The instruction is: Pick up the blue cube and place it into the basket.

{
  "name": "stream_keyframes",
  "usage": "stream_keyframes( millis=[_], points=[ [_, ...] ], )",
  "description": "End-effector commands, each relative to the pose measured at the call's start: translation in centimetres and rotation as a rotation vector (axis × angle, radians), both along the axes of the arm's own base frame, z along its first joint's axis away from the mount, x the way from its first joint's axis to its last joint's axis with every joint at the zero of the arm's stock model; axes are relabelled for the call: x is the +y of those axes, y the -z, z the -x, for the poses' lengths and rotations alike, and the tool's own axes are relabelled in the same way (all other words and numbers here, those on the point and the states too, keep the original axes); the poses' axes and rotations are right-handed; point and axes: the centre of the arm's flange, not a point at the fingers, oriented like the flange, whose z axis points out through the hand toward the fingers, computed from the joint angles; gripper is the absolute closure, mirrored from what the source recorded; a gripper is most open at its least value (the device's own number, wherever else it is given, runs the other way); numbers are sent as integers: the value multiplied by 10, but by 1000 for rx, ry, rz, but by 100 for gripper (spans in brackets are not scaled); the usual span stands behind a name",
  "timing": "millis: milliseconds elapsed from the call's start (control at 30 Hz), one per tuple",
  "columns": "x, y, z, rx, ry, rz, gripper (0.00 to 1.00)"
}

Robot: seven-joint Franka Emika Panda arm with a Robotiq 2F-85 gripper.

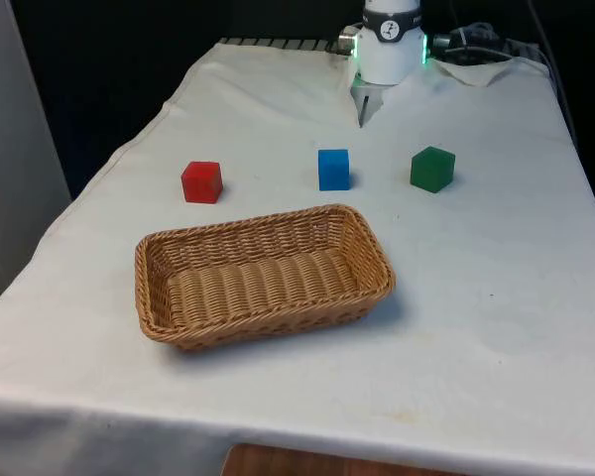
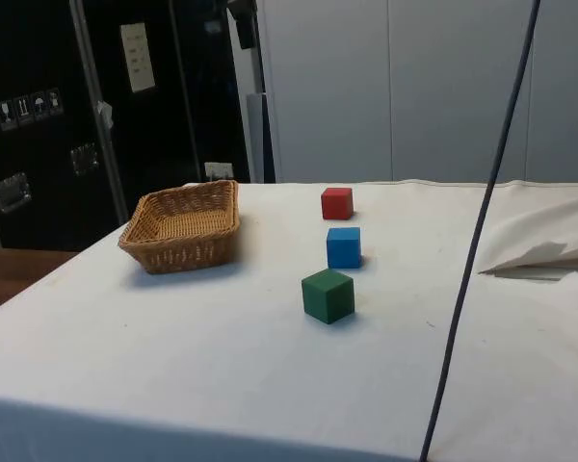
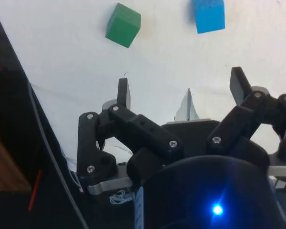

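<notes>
One tool (image 3: 181,90), jaws wide, high above the table.

Blue cube (image 3: 209,15) cut off at the wrist picture's edge; arm cropped in front view.

Red cube (image 1: 201,182) sitting on the white-clothed surface (image 1: 476,297) toward the front view's left, green cube (image 1: 432,169) resting well apart toward its right, black cable (image 2: 477,250) hanging across the side view, dark cabinets (image 2: 48,115) standing behind
</notes>
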Motion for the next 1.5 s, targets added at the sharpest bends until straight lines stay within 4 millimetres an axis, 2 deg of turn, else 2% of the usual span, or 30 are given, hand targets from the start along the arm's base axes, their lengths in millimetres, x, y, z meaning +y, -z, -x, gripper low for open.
stream_keyframes(
  millis=[0, 67, 200, 833, 1467],
  points=[
    [0, -2, 6, -10, -3, 0, 0],
    [0, 0, 4, 2, -2, -1, 0],
    [0, -4, 19, -32, -5, 0, 0],
    [3, 2, 58, -112, -12, 13, 0],
    [8, 9, 83, -131, -76, 121, 0]
  ],
)
